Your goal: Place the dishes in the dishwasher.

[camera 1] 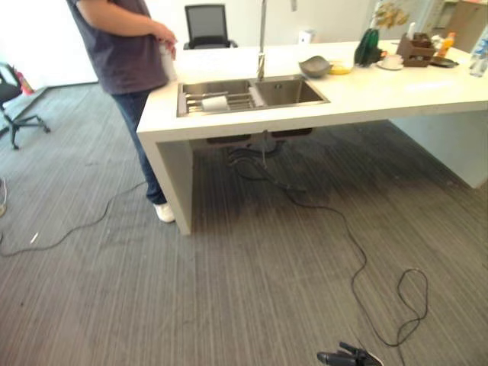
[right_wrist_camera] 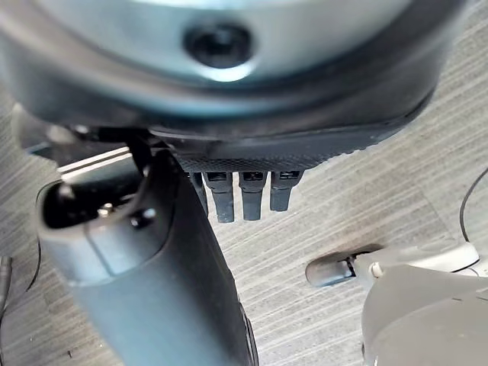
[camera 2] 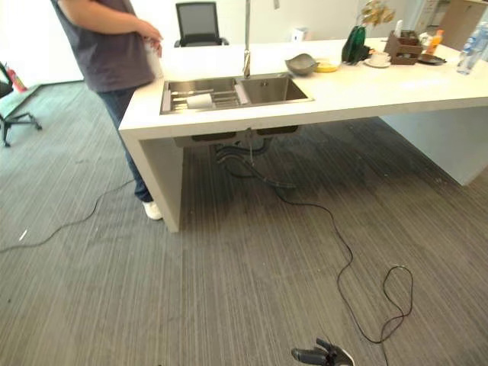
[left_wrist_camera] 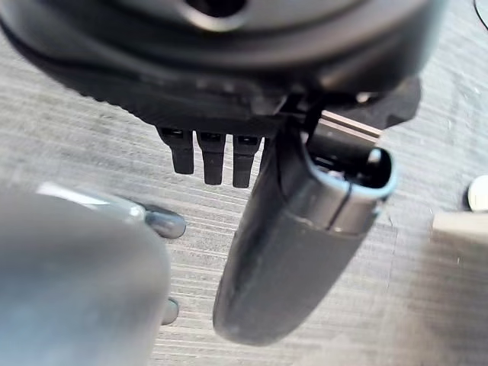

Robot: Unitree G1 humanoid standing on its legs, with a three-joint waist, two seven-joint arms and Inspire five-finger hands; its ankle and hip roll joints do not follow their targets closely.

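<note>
You see both hands empty over grey striped carpet (camera 1: 229, 290): left hand (left_wrist_camera: 229, 145) and right hand (right_wrist_camera: 244, 191), fingers straight. Well beyond their fingertips, a bowl (camera 1: 314, 67) sits on the white counter (camera 1: 366, 95) beside the sink (camera 1: 252, 94); a person (camera 1: 126, 53) stands there.

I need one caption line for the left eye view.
A person stands beside a white counter with a steel sink.

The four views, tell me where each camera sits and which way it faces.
Left eye view: head camera, facing the white counter, sink and a person; right hand at the bottom edge.
Right eye view: same scene, slightly offset.
Left wrist view: along the open left hand down at the carpet.
Right wrist view: along the open right hand, same carpet.
</note>
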